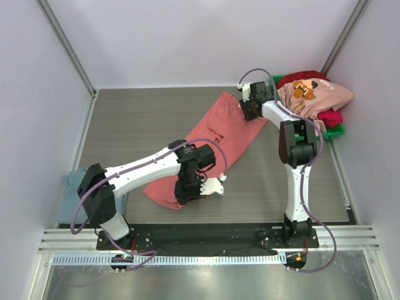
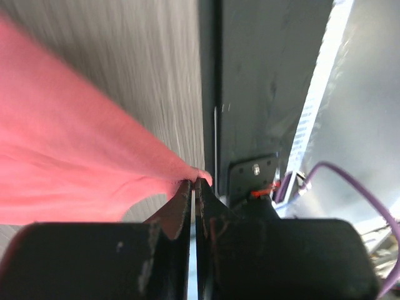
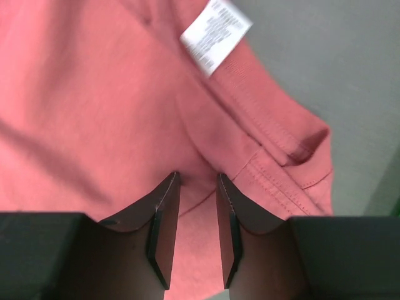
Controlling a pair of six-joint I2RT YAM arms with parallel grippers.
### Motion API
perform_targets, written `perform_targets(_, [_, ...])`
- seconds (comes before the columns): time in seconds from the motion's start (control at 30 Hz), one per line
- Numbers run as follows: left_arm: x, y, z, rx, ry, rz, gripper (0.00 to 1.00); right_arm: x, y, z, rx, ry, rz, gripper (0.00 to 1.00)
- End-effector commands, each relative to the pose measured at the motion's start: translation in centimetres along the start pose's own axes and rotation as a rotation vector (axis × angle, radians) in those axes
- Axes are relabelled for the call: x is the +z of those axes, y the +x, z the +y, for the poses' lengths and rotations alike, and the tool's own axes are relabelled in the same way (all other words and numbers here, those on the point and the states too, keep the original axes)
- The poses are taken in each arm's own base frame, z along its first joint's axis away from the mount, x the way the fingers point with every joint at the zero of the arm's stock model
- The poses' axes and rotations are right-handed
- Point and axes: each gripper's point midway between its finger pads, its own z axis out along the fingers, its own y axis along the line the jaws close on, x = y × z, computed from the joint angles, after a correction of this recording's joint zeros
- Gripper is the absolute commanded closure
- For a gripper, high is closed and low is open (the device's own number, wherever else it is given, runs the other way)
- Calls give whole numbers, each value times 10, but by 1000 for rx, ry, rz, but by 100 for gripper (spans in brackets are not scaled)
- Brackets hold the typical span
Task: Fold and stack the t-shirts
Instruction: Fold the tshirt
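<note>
Top external: salmon tee lies rumpled on a diagonal across the table, from near the middle of the far edge down to the near edge. Left gripper is at the near end, clamped on a small tip of hem, and only a nub of cloth shows past the jaws. Right gripper is at the far end, jaws a little apart with a crease running into the gap. We can't tell if it bites cloth yet. Blue tee sits at the near left corner. Pink tee and crimson tee are heaped on the bin, far right.

Risks, as we judge them:
- The left pinch is thin, so any spreading pull could slip it out.
- The right side may catch one layer only, and the tee would lift twisted.
- The right arm works just beside the heap and could drag the pink tee.

Materials: soft matte knit, double-stitched hem, white printed label. The table is grey, wood-grained and looks slick.
</note>
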Motion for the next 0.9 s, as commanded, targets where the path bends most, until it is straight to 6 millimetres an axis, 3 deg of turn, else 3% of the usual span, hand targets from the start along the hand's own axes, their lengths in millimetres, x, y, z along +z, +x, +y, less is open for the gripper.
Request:
perform_targets(0.0, [-21, 22, -63, -18, 206, 209, 100, 27, -13, -12, -31, 59, -22, 65])
perform_targets(0.03, [-20, 18, -65, -2, 211, 210, 100, 27, -28, -18, -36, 83, -48, 65])
perform_targets(0.07, [-20, 11, -65, 10, 217, 202, 100, 30, -29, -18, -41, 79, -37, 65])
perform_targets(0.1, [-17, 8, -64, 15, 225, 211, 99, 46, -21, -15, -40, 70, -10, 66])
perform_targets(0.13, [-15, 5, -64, 22, 232, 215, 99, 44, -41, -20, -36, 80, -52, 66])
perform_targets(0.2, [-14, -2, -62, 38, 242, 201, 99, 59, -41, -14, -42, 55, -52, 66])
perform_targets(0.23, [-9, -5, -59, 33, 253, 210, 99, 59, -57, -12, -48, 57, -89, 66])
perform_targets(0.3, [-3, -14, -56, 30, 269, 196, 99, 64, -68, -9, -52, 57, -113, 66])
perform_targets(0.33, [1, -21, -54, 27, 281, 195, 99, 70, -78, 4, -63, 21, -142, 66])
perform_targets(0.43, [3, -43, -50, 55, 298, 155, 99, 72, -96, 15, -71, 9, -188, 65])
perform_targets(0.8, [30, -119, -24, 114, 337, 63, 95, 81, -129, 64, -90, -107, -294, 64])
perform_targets(0.87, [33, -128, -23, 121, 338, 46, 85, 80, -141, 71, -82, -127, -340, 64])
